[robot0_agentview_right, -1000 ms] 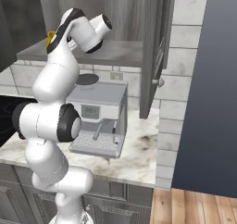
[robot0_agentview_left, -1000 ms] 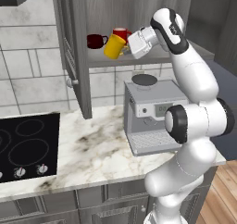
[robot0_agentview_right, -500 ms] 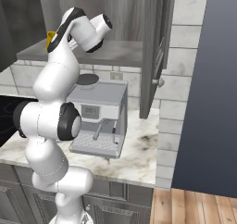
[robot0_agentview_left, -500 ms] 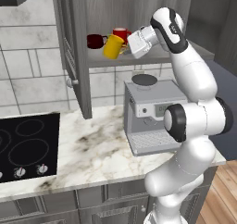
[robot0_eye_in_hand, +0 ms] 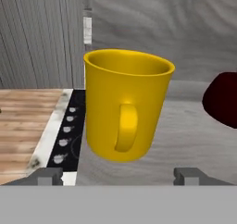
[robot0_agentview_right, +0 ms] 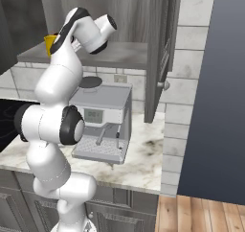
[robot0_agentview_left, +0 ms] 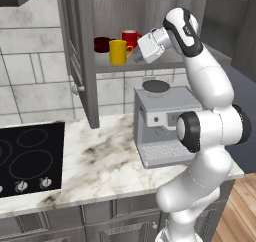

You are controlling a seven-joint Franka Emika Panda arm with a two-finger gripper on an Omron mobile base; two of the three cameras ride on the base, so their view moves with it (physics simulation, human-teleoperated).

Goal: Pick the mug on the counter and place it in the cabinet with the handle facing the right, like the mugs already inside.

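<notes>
1. Yellow mug (robot0_agentview_left: 118,52) sits on the cabinet (robot0_agentview_left: 82,61) shelf near its front edge, dark maroon mug (robot0_agentview_left: 102,44) at its 11 o'clock; a nudge could tip it off.
2. Handle (robot0_eye_in_hand: 126,127) faces the gripper (robot0_eye_in_hand: 119,176), fingertips apart and off it; retreat could snag the handle.

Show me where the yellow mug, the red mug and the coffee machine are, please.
yellow mug (robot0_agentview_left: 118,53), left base view, on its body.
red mug (robot0_agentview_left: 131,38), left base view, on its body.
coffee machine (robot0_agentview_left: 162,117), left base view, on its front.
</notes>
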